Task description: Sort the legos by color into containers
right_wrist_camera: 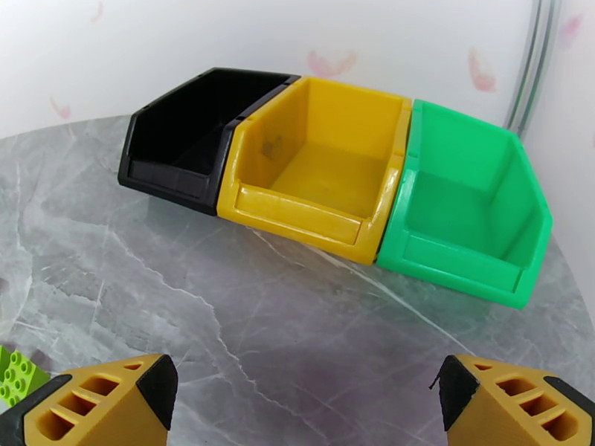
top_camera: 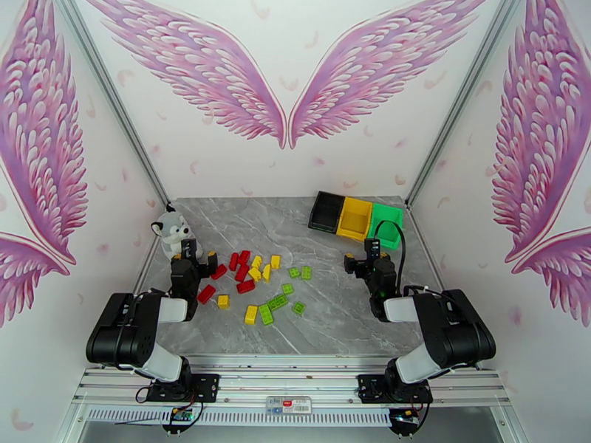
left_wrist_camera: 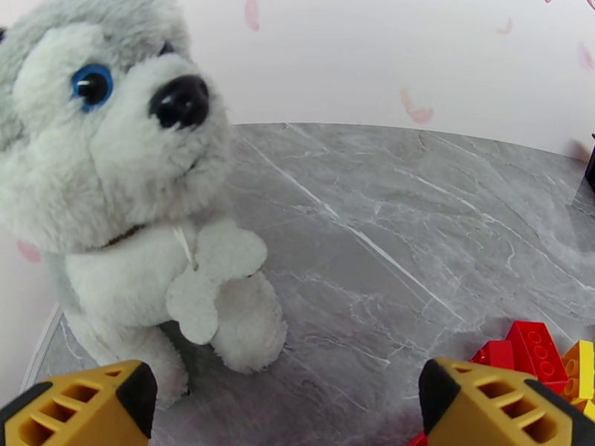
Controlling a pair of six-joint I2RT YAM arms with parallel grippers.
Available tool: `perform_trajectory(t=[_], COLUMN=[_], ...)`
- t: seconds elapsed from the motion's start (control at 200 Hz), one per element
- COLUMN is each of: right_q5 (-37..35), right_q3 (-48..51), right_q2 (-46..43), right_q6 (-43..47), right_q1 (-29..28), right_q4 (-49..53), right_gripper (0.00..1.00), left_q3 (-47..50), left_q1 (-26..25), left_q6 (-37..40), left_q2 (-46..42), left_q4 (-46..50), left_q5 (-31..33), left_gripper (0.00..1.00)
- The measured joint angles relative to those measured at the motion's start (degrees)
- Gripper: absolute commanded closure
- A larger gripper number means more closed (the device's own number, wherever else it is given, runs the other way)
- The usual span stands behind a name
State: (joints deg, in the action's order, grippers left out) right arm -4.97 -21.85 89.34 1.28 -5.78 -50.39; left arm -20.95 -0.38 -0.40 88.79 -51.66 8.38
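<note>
While left pincer (left_wrist_camera: 286, 399) and right pincer (right_wrist_camera: 305, 392) both gape, released, legos (top_camera: 255, 278) lie loose on the table (top_camera: 340, 319), left of the bins (top_camera: 357, 215). Right pincer hovers just before the bins; left pincer well left of them, by the plush (top_camera: 171, 229).

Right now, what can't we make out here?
- Black bin floor: right wrist view, dark and behind its front wall.
- Green lego: right wrist view, cut by left edge.
- Red legos: left wrist view, partly behind left gripper finger.
- Lego pile count: top view, too small.
</note>
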Motion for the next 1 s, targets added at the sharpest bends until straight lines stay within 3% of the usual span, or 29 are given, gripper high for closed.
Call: perform_trajectory(t=[0.16, 0.265, 0.39, 0.51, 0.67, 0.845, 0.885, 1.0], right_q5=[-3.15, -5.57, -11.21, -15.26, -7.48, 1.01, 2.69, 7.19], right_q3=[0.35, 0.76, 3.15, 1.51, -10.56, -10.99, -9.22, -8.96], right_q2=[-0.79, -4.46, -14.36, -27.56, -31.61, -36.13, -38.14, -38.25], right_q6=[-0.94, -1.51, -3.19, -11.93, -22.03, -30.60, -32.24, -34.99], right_q1=[0.00, 0.00, -0.72, -1.20, -1.22, -1.29, -1.31, -1.31], right_q4=[0.02, 1.40, 3.34, 16.55, 35.36, 41.68, 41.64, 43.82], right_gripper=[0.01, 0.01, 0.01, 0.01, 0.01, 0.01, 0.00, 0.13], left_q3=[0.04, 0.09, -0.76, -4.61, -9.99, -16.85, -16.85, -10.25], left_q1=[0.00, -0.59, -3.41, -5.29, -5.95, -12.33, -13.79, -16.52], left_q6=[-0.46, -1.14, -2.60, -7.28, -19.08, -32.11, -33.27, -36.46], left_q2=[-1.27, -7.23, -19.17, -29.86, -41.09, -42.47, -42.73, -44.87], left_q4=[0.96, 5.07, 13.73, 24.30, 35.17, 45.22, 45.40, 37.94], left_q5=[1.64, 5.29, 10.86, 12.66, 7.10, 0.79, -1.42, -7.39], left_gripper=[0.01, 0.01, 0.01, 0.01, 0.01, 0.01, 0.01, 0.01])
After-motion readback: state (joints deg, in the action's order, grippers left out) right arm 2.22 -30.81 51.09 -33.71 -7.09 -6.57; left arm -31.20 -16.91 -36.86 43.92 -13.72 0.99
